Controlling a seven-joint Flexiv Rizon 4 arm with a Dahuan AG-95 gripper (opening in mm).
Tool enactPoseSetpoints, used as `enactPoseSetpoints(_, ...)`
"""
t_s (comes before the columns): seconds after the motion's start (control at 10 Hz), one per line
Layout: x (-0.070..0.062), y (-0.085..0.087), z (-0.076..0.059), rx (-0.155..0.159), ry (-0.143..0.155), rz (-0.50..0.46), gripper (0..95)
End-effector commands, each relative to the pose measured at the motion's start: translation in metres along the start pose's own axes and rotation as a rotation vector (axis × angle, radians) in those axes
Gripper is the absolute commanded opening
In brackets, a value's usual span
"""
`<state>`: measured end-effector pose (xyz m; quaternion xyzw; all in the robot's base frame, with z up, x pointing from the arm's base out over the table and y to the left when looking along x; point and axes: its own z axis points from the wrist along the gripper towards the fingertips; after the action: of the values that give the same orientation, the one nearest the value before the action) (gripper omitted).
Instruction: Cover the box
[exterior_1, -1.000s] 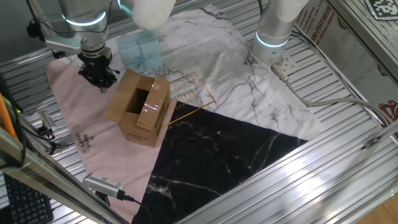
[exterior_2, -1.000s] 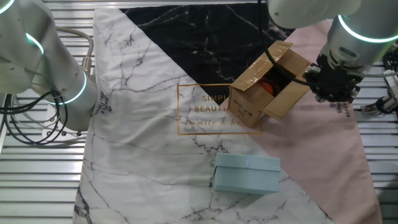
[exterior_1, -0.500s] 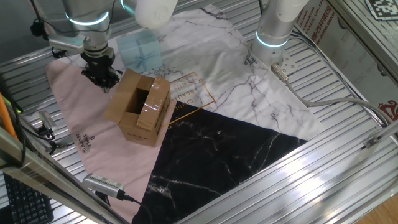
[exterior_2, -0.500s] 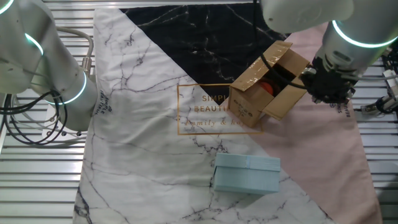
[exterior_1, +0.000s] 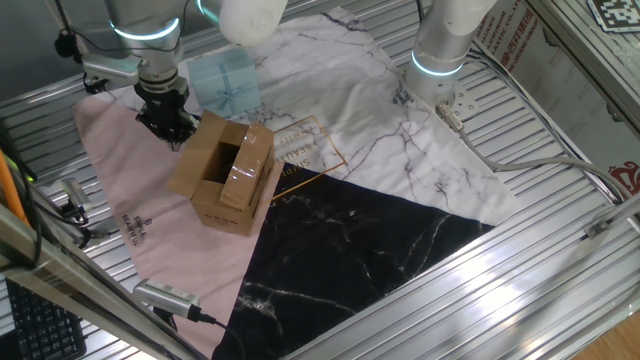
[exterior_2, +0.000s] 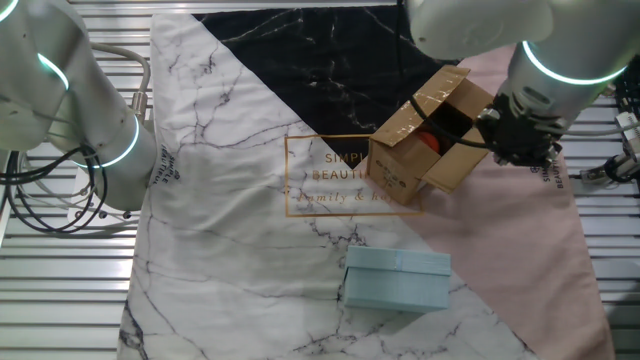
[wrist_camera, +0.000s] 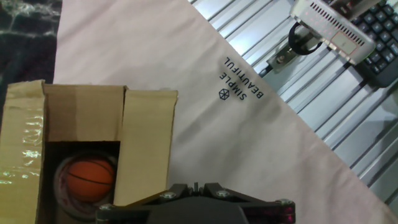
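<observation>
One box (exterior_1: 226, 172) sitting flaps-open beside the gripper (exterior_1: 172, 128) | orange ball (wrist_camera: 90, 179) lying inside | finger opening: cannot tell, nothing visibly held

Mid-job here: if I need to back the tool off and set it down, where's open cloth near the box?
Bare patches: the black marble part of the cloth beside the box, and the pink part between the box and the metal slats. Crowded: the tool is close against the box's outer flap, with the pale blue box just behind.
</observation>
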<state>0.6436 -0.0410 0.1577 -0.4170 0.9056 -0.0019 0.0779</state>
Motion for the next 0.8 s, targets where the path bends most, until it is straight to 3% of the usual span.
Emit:
enactPoseSetpoints(0.1, -0.0008, 0.002, 0.0017, -0.005, -0.004, 0.012, 0.0)
enactPoseSetpoints(0.8, 0.0019, 0.0086, 0.0005, -0.011, -0.003, 0.032, 0.0)
